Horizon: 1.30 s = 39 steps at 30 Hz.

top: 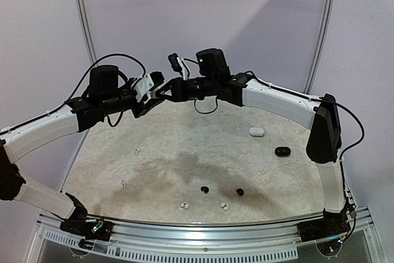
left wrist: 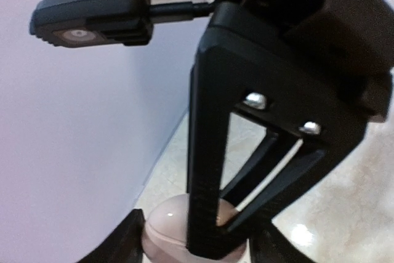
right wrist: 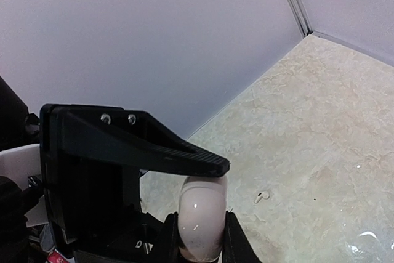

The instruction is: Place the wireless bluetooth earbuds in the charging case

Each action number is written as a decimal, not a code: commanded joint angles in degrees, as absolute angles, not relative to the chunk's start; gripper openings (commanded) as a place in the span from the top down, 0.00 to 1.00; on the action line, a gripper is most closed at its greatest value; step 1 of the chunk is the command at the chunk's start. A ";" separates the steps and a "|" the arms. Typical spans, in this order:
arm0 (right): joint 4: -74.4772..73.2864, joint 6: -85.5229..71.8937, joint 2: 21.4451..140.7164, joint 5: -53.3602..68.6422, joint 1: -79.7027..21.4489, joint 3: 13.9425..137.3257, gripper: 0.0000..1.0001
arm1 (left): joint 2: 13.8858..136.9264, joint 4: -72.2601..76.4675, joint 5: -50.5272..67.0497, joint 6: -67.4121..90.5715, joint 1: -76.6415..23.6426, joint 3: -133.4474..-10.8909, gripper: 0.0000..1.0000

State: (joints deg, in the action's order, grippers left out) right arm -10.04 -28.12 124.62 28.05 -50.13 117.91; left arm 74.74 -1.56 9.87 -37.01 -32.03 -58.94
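The left gripper [top: 155,93] is raised above the far side of the table [top: 154,133], open around a pale case [left wrist: 166,226] that sits between its 2 fingers. Meeting it from the right, the right gripper [top: 170,89] has its fingers pressed against both sides of the same case, grasping it, so the case hangs in the air between the 2 arms. All 6 earbuds lie loose on the table, well apart from this case: a white earbud [top: 124,183] and a second white earbud [top: 136,150] on the left, a third white earbud [top: 183,205] near the front edge, a black earbud [top: 204,189], a fourth white earbud [top: 225,206], then a second black earbud [top: 239,192]. Farther right lie a white case [top: 257,132] and a black case [top: 282,151], both closed.
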 commanded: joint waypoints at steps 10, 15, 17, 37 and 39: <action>-8.05 -34.66 115.90 17.32 -39.70 99.15 1.00 | 83.93 -39.35 11.46 -16.17 -23.13 -70.10 0.14; -14.42 -31.92 113.19 13.54 -38.39 97.49 1.00 | 94.27 -51.79 4.09 0.54 -18.71 -74.56 0.28; -16.44 -29.58 113.04 13.06 -38.34 97.80 1.00 | 97.69 -54.06 4.85 5.65 -18.17 -74.68 0.30; -17.49 -32.37 111.50 13.41 -38.36 92.92 1.00 | 110.32 -50.14 1.39 12.19 -17.45 -74.65 0.63; -17.21 -32.88 111.22 13.33 -38.32 92.30 1.00 | 110.30 -49.22 1.43 11.52 -17.40 -74.49 0.69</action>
